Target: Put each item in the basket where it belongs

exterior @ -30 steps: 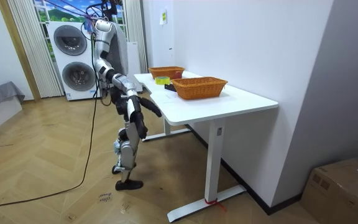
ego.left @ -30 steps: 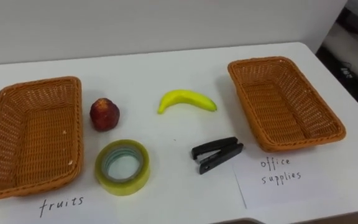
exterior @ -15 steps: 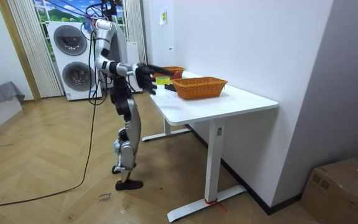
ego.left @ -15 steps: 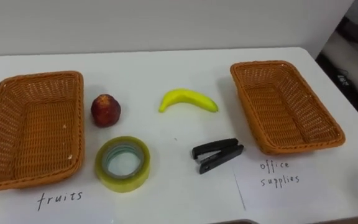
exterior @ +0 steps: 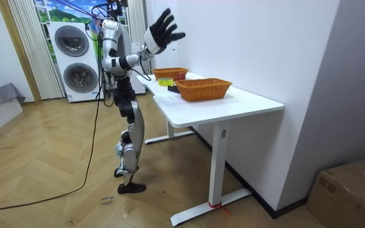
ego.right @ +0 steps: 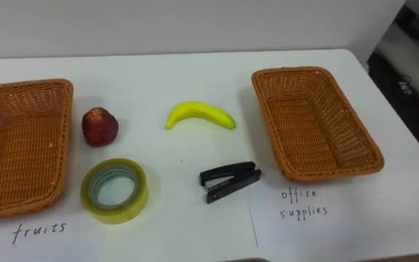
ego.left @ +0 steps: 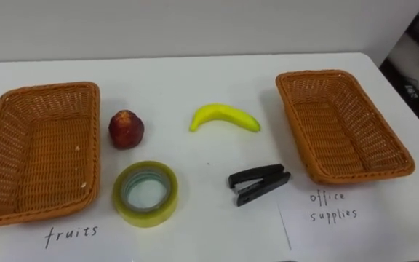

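On the white table (ego.left: 195, 73) lie a red apple (ego.left: 126, 129), a yellow banana (ego.left: 225, 117), a roll of yellowish tape (ego.left: 145, 193) and a black stapler (ego.left: 259, 183). An empty wicker basket (ego.left: 93, 145) at the left has "fruits" written in front of it. A second empty wicker basket (ego.left: 344, 73) stands at the right behind a sheet of paper (ego.left: 333, 206) marked "office supplies". In the room view I stand at the table's long front side with my right hand (exterior: 161, 31) raised high over the table edge, open, fingers spread, holding nothing.
The table stands against a white wall. Its right edge drops off just past the office basket. Two stacked washing machines (exterior: 75, 60) stand behind me, and wooden floor lies around the table.
My right arm has swung up from hanging at my side, through a forward reach, to about shoulder height. The eye view shifted slightly; nothing on the table moved.
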Controlling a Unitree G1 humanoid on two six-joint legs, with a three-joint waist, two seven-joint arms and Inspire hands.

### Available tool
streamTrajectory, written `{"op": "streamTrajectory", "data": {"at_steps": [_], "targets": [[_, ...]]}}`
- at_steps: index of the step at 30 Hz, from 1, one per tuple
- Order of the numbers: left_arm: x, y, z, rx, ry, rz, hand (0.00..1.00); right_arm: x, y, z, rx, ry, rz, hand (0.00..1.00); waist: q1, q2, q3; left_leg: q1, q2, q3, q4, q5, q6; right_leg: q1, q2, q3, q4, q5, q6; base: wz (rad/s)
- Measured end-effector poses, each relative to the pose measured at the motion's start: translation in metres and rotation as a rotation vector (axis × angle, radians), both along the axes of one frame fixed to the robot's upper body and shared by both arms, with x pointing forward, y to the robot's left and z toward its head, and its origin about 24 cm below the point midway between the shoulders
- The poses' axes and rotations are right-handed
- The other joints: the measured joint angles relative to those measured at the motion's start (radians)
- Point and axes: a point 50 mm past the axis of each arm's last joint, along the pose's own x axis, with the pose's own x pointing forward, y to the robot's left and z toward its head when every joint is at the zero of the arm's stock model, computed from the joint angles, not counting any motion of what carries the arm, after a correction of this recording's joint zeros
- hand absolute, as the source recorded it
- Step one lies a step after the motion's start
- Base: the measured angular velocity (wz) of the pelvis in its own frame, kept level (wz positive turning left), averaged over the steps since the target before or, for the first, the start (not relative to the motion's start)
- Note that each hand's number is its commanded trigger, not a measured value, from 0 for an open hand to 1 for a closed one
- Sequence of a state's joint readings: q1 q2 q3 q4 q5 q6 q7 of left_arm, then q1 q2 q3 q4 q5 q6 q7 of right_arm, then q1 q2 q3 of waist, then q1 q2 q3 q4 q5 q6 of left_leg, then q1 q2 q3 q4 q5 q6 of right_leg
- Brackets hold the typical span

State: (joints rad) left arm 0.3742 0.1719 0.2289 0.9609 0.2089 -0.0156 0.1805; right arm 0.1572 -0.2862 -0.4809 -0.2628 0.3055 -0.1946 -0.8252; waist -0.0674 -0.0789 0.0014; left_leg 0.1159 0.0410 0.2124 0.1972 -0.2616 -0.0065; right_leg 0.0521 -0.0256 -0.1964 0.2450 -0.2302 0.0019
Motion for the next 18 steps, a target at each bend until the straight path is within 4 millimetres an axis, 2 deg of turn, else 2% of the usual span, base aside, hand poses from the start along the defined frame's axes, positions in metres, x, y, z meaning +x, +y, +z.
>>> {"op": "streamTrajectory", "data": {"at_steps": [4,7,9,11,15,18], "targets": [[0.005,-0.003,-0.001,-0.014,0.000,-0.034,0.00,0.012,0.010,0.013,-0.097,0.005,0.093,0.00,0.022,-0.011,0.0041,-0.002,0.001,0.001,0.007,0.000,0.000,-0.001,0.000,-0.002,-0.004,0.004,-0.003,0.01],[0.006,-0.004,-0.003,-0.020,0.021,-0.078,0.00,0.023,0.023,0.026,-0.156,-0.037,0.152,0.00,0.042,-0.018,-0.0001,-0.007,0.000,-0.003,0.008,0.000,0.000,-0.001,-0.001,-0.007,-0.004,0.004,-0.003,0.03],[0.005,-0.005,-0.005,-0.025,0.040,-0.082,0.00,0.031,0.032,0.038,-0.198,-0.084,0.189,0.00,0.051,-0.018,0.0002,-0.008,-0.001,-0.007,0.008,0.000,0.001,0.001,-0.002,-0.010,-0.004,0.004,-0.003,0.08],[0.010,-0.005,-0.006,-0.027,0.043,-0.096,0.00,0.036,0.042,0.050,-0.306,-0.089,0.226,0.00,0.064,-0.020,-0.0005,-0.015,-0.001,-0.024,0.012,0.001,0.001,0.009,-0.003,-0.026,-0.011,0.008,-0.002,0.18],[0.010,-0.006,-0.006,-0.027,0.048,-0.110,0.00,0.040,0.055,0.057,-0.405,-0.077,0.279,0.00,0.079,-0.019,-0.0003,-0.016,-0.001,-0.044,0.018,0.001,0.001,0.023,-0.004,-0.046,-0.012,0.008,-0.002,0.18],[0.010,-0.006,-0.006,-0.022,0.060,-0.131,0.00,0.046,0.062,0.062,-0.460,-0.065,0.317,0.00,0.096,-0.013,0.0032,-0.018,-0.001,-0.052,0.026,0.001,0.001,0.032,-0.005,-0.061,-0.024,0.009,-0.002,0.10]]}}
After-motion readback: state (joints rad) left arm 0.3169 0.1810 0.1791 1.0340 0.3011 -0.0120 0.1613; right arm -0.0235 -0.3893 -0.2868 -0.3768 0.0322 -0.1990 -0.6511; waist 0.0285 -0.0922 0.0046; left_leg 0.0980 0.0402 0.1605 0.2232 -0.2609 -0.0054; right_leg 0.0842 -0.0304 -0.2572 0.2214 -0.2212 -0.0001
